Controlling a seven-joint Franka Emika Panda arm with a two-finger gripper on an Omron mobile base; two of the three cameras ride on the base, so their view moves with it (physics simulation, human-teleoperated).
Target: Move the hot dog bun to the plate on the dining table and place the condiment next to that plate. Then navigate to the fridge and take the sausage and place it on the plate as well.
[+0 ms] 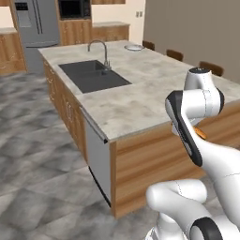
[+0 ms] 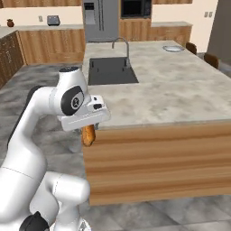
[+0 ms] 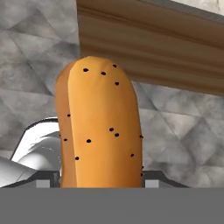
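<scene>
Beside the dining table, jaws pinch the hot dog bun, hanging lengthwise downward.

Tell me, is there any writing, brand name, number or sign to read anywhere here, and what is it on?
None: no readable text in any view.
The hot dog bun in the claw bears dark specks, not letters.
The fridge has a panel on its door, too small to show any writing.
The dining table and plate are plain.

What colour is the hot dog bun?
Tan-orange with small black specks; the hot dog bun shows best in the hand view.
</scene>
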